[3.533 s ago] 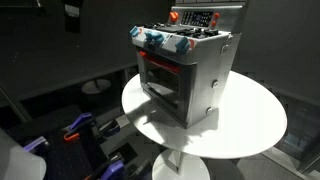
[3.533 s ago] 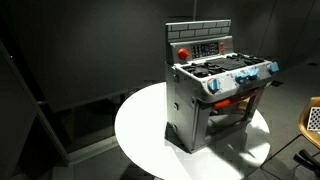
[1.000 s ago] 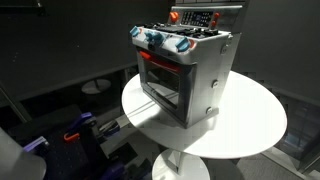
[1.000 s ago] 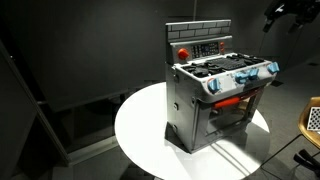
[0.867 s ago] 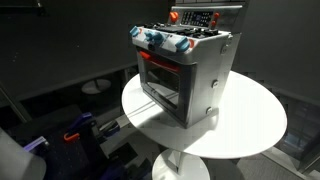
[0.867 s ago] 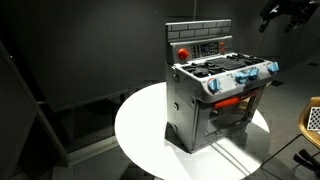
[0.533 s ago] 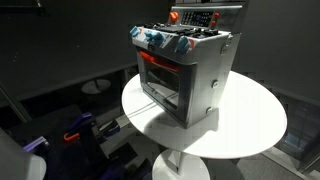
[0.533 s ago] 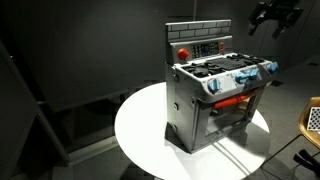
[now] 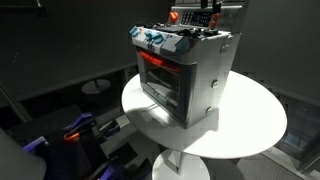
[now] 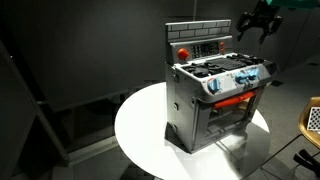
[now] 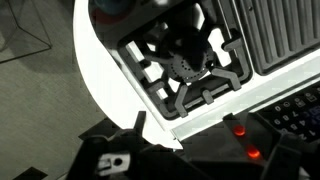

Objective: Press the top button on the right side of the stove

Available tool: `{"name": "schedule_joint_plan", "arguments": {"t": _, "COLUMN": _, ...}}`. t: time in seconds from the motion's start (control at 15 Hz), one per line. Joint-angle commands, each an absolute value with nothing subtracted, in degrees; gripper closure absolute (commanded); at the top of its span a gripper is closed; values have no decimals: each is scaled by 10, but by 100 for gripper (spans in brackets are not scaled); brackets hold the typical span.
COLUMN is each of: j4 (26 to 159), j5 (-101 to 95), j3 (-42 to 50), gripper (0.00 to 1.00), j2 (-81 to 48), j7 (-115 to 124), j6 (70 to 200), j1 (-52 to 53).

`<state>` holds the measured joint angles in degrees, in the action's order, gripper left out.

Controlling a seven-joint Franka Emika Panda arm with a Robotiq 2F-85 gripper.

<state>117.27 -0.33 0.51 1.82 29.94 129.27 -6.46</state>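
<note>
The stove [image 9: 185, 75] is a silver-grey toy oven with blue-and-red knobs [image 9: 165, 42] and a dark window below a red handle. It stands on a round white table [image 9: 250, 125] in both exterior views [image 10: 215, 95]. Its raised back panel [image 10: 200, 45] carries a red patch [image 10: 183, 52]. My gripper [image 10: 255, 28] hovers above and beside the panel's far end, touching nothing. It also shows at the top edge in an exterior view [image 9: 210, 8]. In the wrist view my gripper [image 11: 222, 150] is open and empty over the black burner grate [image 11: 190, 62] and two small red buttons [image 11: 240, 130].
The table's rim [image 10: 130, 150] is close around the stove. Dark equipment with blue and red parts [image 9: 80, 130] stands on the floor beside the table. A pale object [image 10: 313, 120] sits at the frame's edge. The surroundings are dark.
My gripper has moved from the upper corner down and inward toward the stove's back panel, and now also shows at the top of the view where it was absent.
</note>
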Motion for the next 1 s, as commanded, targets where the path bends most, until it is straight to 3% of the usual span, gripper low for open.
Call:
{"name": "schedule_joint_plan", "arguments": {"t": 0.0, "j4": 1113, "j5": -19, "j3": 16, "gripper": 0, "j2": -31, "j7": 326, "j6": 1280, "j1": -54}}
{"name": "schedule_joint_plan", "arguments": {"t": 0.93, "j4": 1017, "j5": -7, "j3": 40, "gripper": 0, "j2": -125, "j7": 327, "j6": 1269, "j1": -20}}
